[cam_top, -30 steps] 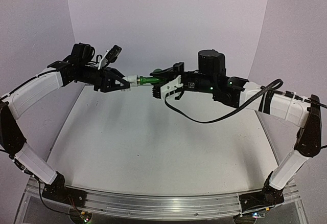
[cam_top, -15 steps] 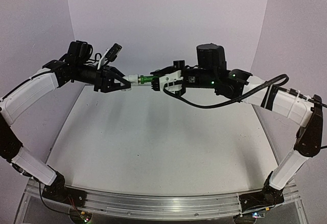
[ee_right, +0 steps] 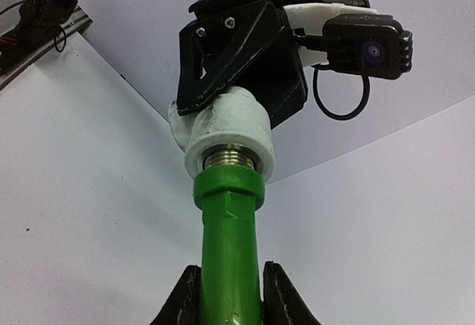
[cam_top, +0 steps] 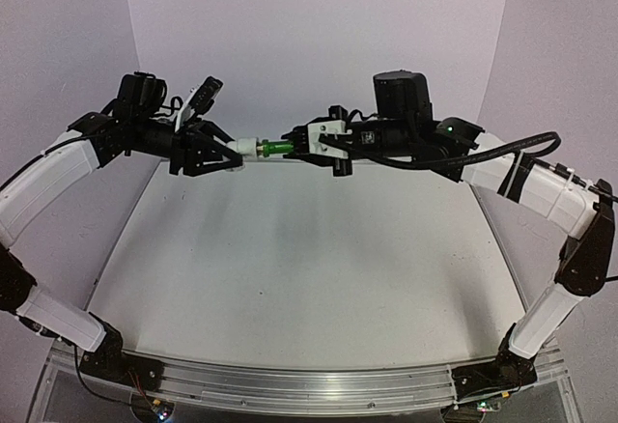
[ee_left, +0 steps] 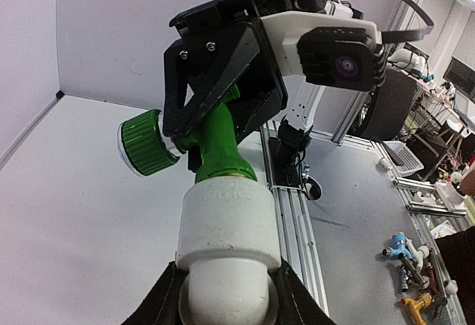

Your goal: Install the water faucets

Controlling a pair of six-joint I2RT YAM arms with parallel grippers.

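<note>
The green faucet [cam_top: 277, 148] and its white fitting [cam_top: 247, 147] are held end to end in the air above the back of the table. My left gripper [cam_top: 228, 153] is shut on the white fitting [ee_left: 226, 243]. My right gripper [cam_top: 301, 145] is shut on the green faucet's stem [ee_right: 230, 266]. The faucet's brass thread [ee_right: 228, 159] sits partly inside the fitting's mouth [ee_right: 230, 136], with a few turns still showing. The faucet's green round knob [ee_left: 147, 144] shows in the left wrist view, beside my right gripper's black fingers [ee_left: 223, 58].
The white table top [cam_top: 290, 268] lies below both arms, with a metal rail [cam_top: 290, 384] along its near edge. A black cable [cam_top: 502, 148] runs along the right arm. Other small fittings [ee_left: 408, 266] lie on a surface beyond the table in the left wrist view.
Both grippers have shifted left and slightly up with the parts. The right wrist has turned about the faucet's axis, and the green stem showing between the grippers is shorter.
</note>
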